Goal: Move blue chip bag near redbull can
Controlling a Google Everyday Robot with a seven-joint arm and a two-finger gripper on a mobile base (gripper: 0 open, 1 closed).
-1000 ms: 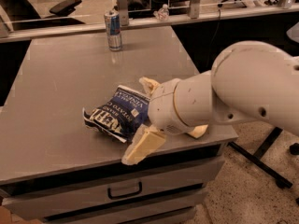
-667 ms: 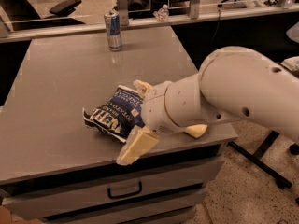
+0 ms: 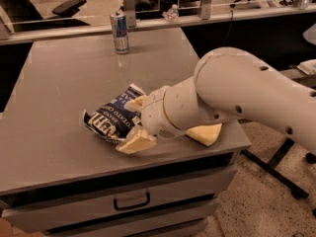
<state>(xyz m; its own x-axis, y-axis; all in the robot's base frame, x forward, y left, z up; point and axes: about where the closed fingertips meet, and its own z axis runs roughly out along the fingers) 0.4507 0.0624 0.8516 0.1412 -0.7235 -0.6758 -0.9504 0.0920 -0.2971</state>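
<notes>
The blue chip bag point(image 3: 111, 117) lies crinkled on the grey table point(image 3: 64, 78) near its front edge. My gripper point(image 3: 135, 123) is at the bag's right end, with one cream finger point(image 3: 136, 102) on its far side and the other finger point(image 3: 134, 143) on its near side, both pressed against the foil. The bag rests on the table. The redbull can point(image 3: 119, 32) stands upright at the table's back edge, well beyond the bag. My thick white arm point(image 3: 237, 98) reaches in from the right.
A pale yellow sponge point(image 3: 205, 134) lies under my arm near the table's front right corner. A small clear bottle point(image 3: 171, 14) sits on the ledge behind the table. Drawers point(image 3: 131, 201) are below the front edge. Office chairs stand behind.
My gripper has moved left onto the bag and its two fingers have drawn closer together around the bag's right end. The bag has shifted slightly and the can has stayed in place.
</notes>
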